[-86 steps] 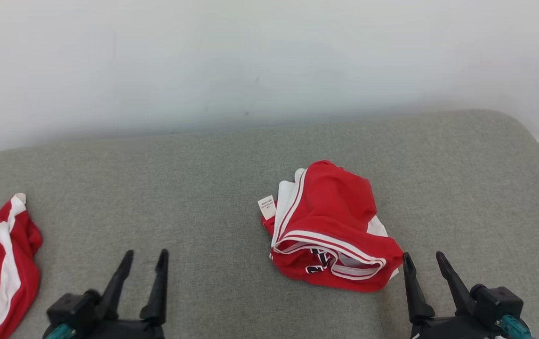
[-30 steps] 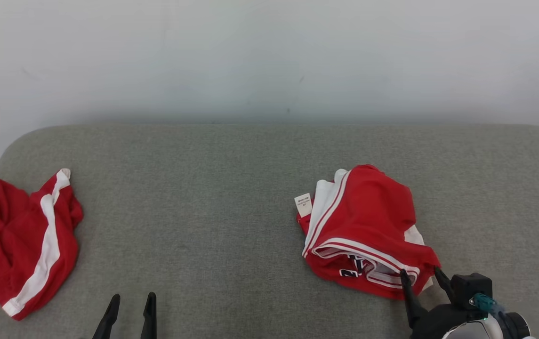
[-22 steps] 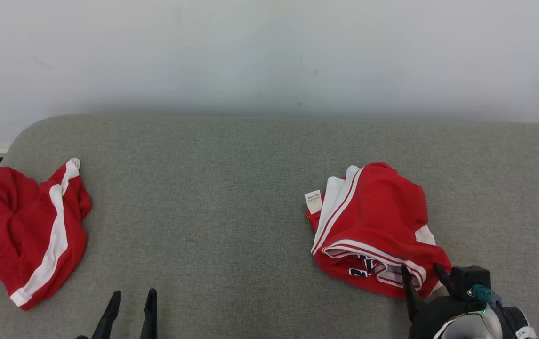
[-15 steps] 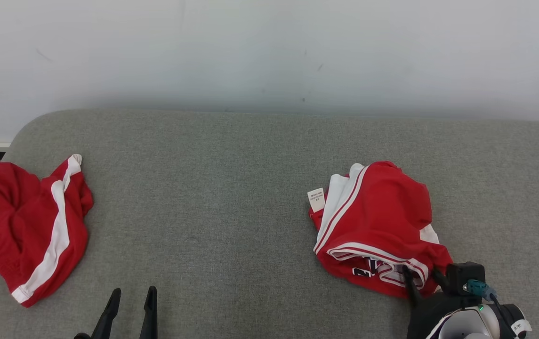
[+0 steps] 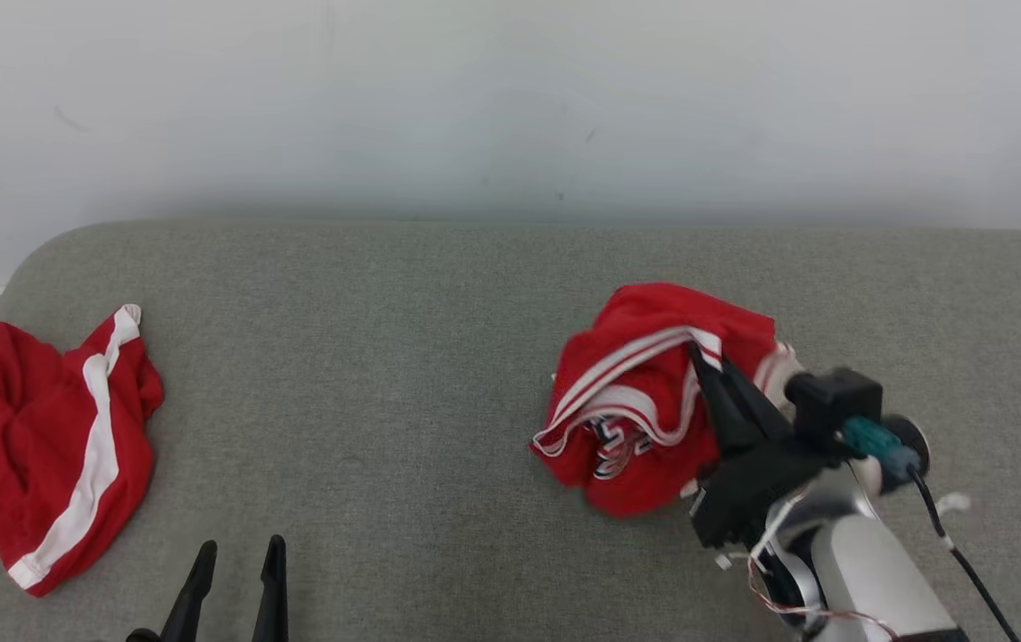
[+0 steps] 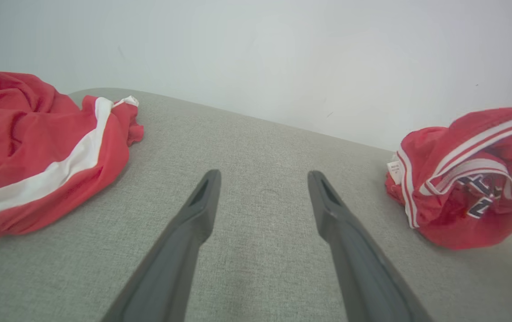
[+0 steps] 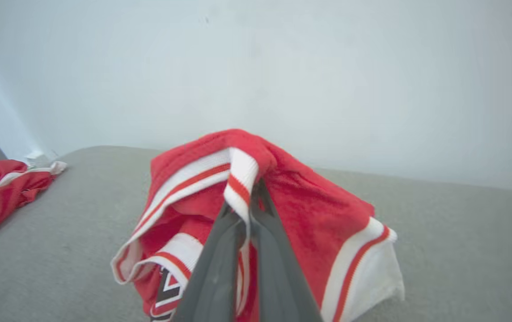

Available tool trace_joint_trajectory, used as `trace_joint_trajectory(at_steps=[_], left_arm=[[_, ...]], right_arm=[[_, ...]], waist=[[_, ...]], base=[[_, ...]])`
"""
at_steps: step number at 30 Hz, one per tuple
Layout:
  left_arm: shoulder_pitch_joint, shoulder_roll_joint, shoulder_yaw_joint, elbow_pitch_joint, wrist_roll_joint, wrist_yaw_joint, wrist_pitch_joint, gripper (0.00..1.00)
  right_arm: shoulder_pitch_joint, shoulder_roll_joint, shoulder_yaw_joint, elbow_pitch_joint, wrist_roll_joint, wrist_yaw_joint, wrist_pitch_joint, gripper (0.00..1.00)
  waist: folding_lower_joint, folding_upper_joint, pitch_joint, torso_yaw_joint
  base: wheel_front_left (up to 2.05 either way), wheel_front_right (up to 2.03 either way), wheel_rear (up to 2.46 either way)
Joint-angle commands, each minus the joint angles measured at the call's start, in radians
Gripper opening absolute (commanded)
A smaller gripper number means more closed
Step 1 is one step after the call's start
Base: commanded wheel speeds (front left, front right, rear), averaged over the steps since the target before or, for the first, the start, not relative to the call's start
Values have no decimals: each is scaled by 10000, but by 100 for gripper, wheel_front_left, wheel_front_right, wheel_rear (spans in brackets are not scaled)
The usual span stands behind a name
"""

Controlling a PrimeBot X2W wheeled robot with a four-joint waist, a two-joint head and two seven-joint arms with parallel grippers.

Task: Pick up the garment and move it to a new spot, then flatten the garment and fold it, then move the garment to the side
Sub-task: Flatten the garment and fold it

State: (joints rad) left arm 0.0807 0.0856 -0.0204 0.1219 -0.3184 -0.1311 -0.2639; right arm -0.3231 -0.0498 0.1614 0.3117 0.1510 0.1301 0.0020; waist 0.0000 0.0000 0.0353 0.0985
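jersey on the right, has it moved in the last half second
Yes. The jersey, clamped in the right gripper, has been lifted and bunched, nearer the cushion's far edge and slightly leftward.

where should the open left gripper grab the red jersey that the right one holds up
Probably the striped edge drooping on the jersey's left, approached from the robot's left: it hangs loose, clear of the right gripper pinching the top trim.

Head view high over grey cushion (image 5: 403, 374); wrist views low, wallward, garment (image 5: 635, 321) common to all.
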Motion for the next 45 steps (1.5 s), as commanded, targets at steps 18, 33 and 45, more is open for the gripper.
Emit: trace_joint_trajectory(at_steps=[18,33,45], left_arm=[[-424,-164,-64,-264,169,15,-9,100],[-383,-97,-185,-323,126,15,-9,100],[-541,37,-399,-257,81,15,-9,100]], right_arm=[[-6107,-14,3541,-1271,2432,11,119,0],[-3712,-11,-1459,1795,446,12,-297,0],[-1614,-13,-4091,1965,-1159,11,-487,0]], waist=[[0,0,376,-136],[0,0,633,-633],[0,0,677,-1004]], base=[[0,0,0],[0,0,0],[0,0,0]])
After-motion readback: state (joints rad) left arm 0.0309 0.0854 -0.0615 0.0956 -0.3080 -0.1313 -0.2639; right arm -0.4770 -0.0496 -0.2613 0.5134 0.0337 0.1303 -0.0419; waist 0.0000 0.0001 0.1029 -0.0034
